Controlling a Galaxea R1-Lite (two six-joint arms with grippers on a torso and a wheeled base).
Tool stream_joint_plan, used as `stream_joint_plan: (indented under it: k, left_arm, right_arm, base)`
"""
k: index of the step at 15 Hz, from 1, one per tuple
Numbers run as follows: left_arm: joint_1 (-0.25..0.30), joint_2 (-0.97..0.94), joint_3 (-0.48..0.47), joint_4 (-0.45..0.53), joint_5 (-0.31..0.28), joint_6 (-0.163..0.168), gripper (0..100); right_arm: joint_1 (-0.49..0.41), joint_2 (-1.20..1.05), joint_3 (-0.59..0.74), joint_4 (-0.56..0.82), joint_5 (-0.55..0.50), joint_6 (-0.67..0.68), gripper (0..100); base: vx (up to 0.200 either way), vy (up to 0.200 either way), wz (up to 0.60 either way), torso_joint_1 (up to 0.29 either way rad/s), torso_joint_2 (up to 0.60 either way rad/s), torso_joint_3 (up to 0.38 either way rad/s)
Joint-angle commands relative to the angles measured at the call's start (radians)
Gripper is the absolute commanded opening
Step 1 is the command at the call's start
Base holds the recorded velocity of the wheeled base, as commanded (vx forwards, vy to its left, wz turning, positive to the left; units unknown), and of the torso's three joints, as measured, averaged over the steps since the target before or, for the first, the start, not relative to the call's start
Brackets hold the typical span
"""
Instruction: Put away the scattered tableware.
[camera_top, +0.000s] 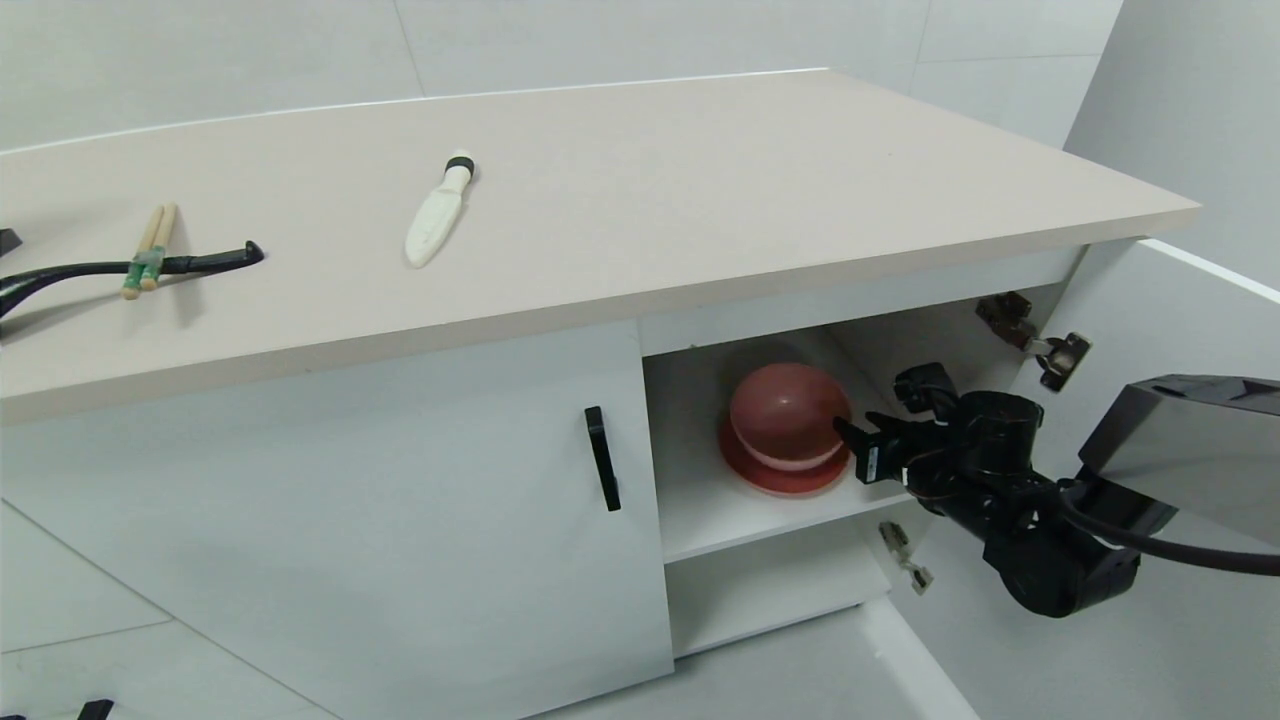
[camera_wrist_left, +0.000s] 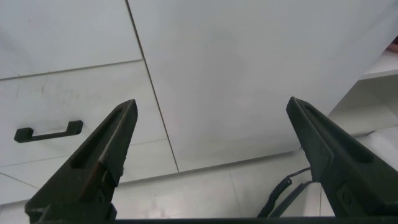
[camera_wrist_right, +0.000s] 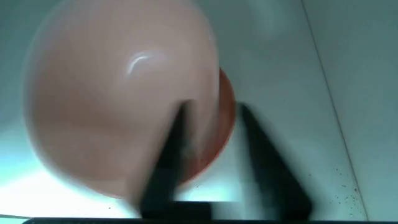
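Fingers (camera_wrist_right: 165, 168) of the right gripper (camera_top: 850, 442) stand narrowly parted inside the open cabinet (camera_top: 1000, 300), at the near edge of the pink bowl (camera_top: 787, 408) without clamping it. The bowl rests on a red plate (camera_top: 780, 480) on the upper shelf (camera_top: 720, 520). The left gripper (camera_wrist_left: 211, 102) hangs wide open and empty before the white cabinet fronts, while on the bench (camera_top: 750, 170) wooden chopsticks (camera_top: 150, 250) cross a black handle (camera_top: 205, 263) by the left edge, a white utensil (camera_top: 437, 212) lying apart from them.
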Motion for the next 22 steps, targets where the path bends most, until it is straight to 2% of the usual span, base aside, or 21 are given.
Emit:
stream_joint_plan:
  k: [1,4,7,10,16,18,19,21,22]
  left_arm:
    - [0.001,0.002,0.000,0.000,0.000,0.000,100]
    - [0.001,0.002,0.000,0.000,0.000,0.000,100]
    - [0.001,0.002,0.000,0.000,0.000,0.000,100]
    - [0.001,0.002,0.000,0.000,-0.001,-0.010,100]
    - [-0.002,-0.001,0.000,-0.002,-0.001,-0.010,100]
    - [-0.004,-0.003,0.002,-0.003,-0.001,-0.023,100]
    - [-0.004,-0.003,0.002,-0.003,-0.001,-0.022,100]
    - [-0.009,-0.006,0.002,-0.003,-0.001,-0.023,100]
    - [-0.024,-0.024,0.000,-0.003,-0.001,-0.023,100]
  right_arm:
    - [0.012,0.001,0.006,-0.017,0.001,-0.002,100]
    - [0.046,-0.025,0.038,-0.088,0.001,-0.003,100]
    - [0.087,-0.117,0.154,-0.143,0.001,-0.034,100]
    - [0.103,-0.241,0.356,-0.244,0.004,-0.071,100]
    - [0.093,-0.666,0.710,-0.244,0.013,-0.115,100]
    - [0.050,-0.763,0.855,-0.244,0.013,-0.112,100]
    - [0.023,-0.825,0.859,-0.237,0.007,-0.109,100]
    - [-0.022,-0.985,0.859,-0.071,0.001,-0.114,100]
    - [-0.029,-1.108,0.859,0.076,-0.015,-0.112,100]
  base:
    - [0.000,0.000,0.00,0.000,0.00,0.000]
    - [0.000,0.000,0.00,0.000,0.00,0.000]
    - [0.000,0.000,0.00,0.000,0.00,0.000]
    - [0.000,0.000,0.00,0.000,0.00,0.000]
    - [0.000,0.000,0.00,0.000,0.00,0.000]
    - [0.000,0.000,0.00,0.000,0.00,0.000]
    - [0.000,0.000,0.00,0.000,0.00,0.000]
    - [0.000,0.000,0.00,0.000,0.00,0.000]
    - [0.000,0.000,0.00,0.000,0.00,0.000]
